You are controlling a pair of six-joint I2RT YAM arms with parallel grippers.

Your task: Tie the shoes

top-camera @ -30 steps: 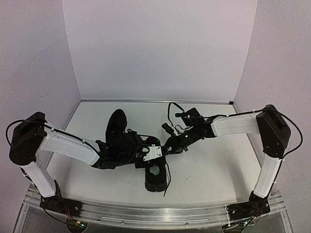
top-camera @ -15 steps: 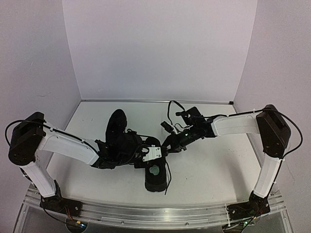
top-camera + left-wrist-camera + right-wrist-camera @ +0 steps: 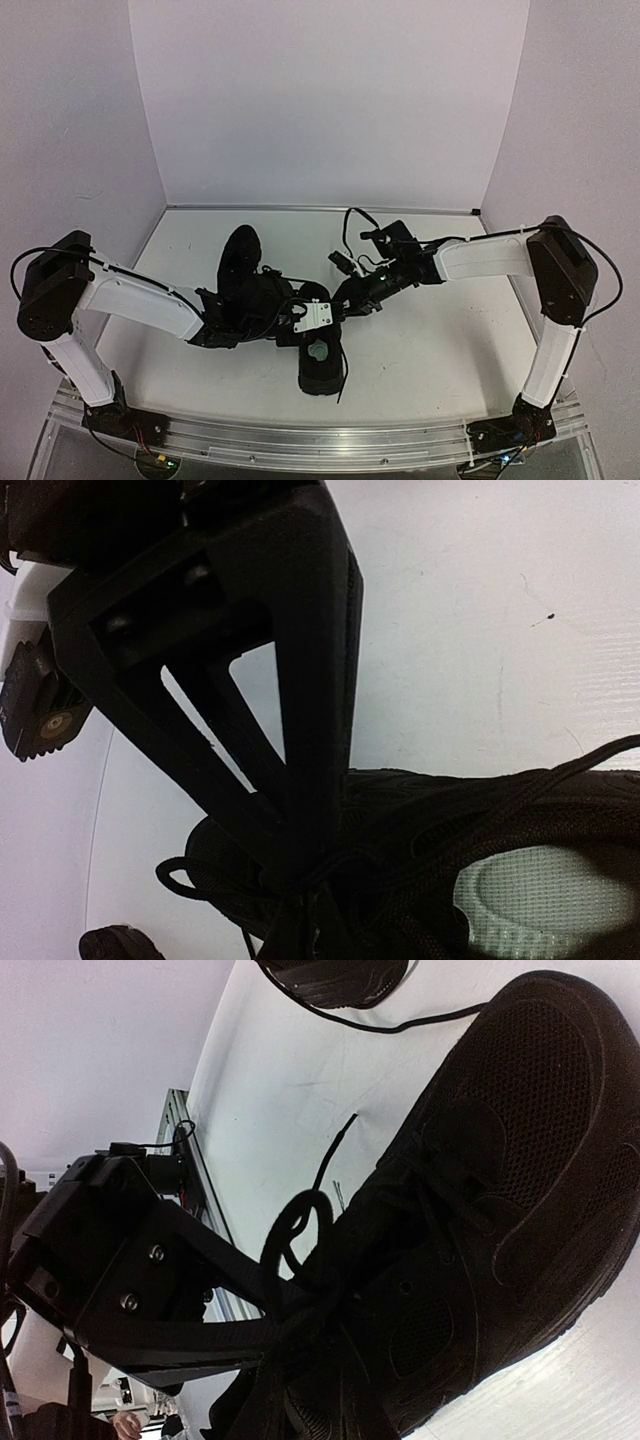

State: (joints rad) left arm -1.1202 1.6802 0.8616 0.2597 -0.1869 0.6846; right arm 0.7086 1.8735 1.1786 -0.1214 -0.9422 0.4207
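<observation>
Nearest, one black sneaker (image 3: 320, 372) lies on the white table (image 3: 440, 350), its pale insole (image 3: 318, 351) showing. It has not moved since a second ago. The left gripper (image 3: 300, 875) is closed, its tips buried in that shoe's laces (image 3: 430, 815). The right gripper (image 3: 300, 1322), barely shifted, has a lace loop (image 3: 295, 1228) curled at its tip — pinched or not, I cannot tell. Farther back on the left lies the other sneaker (image 3: 240, 258).

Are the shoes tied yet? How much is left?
Not yet. Done: no finished bow shows anywhere. In hand: both arms work on the near shoe, the one with the pale patch inside; the left end effector is shut on its laces, and a lace loop curls at the right end effector. Left: finishing this knot, then the far shoe, with its loose lace trailing beside it.
</observation>
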